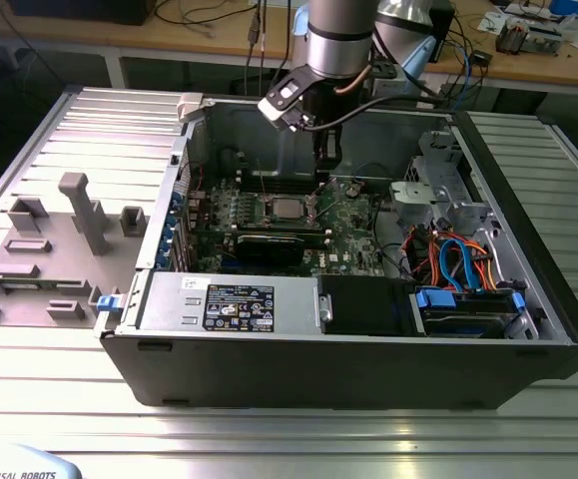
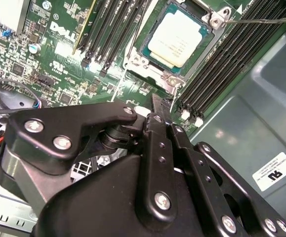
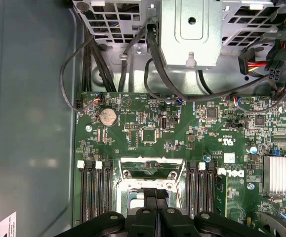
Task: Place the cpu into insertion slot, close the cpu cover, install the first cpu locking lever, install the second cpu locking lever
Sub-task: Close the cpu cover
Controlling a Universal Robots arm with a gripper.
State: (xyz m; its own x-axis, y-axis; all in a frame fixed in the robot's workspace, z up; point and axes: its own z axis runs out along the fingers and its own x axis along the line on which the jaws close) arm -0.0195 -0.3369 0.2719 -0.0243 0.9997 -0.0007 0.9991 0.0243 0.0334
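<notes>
The arm is a fat silvery-grey tube with a darker band. A white-and-black block sits at its wrist, and a black cable trails off toward three o'clock in the exterior view. The claw is matte black, built of chunky link plates pinned with shiny silver screws.

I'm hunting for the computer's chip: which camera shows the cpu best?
The second wrist view: the cpu is large and unobstructed. The exterior view shows it small; in the first wrist view the pincer largely covers it.
</notes>
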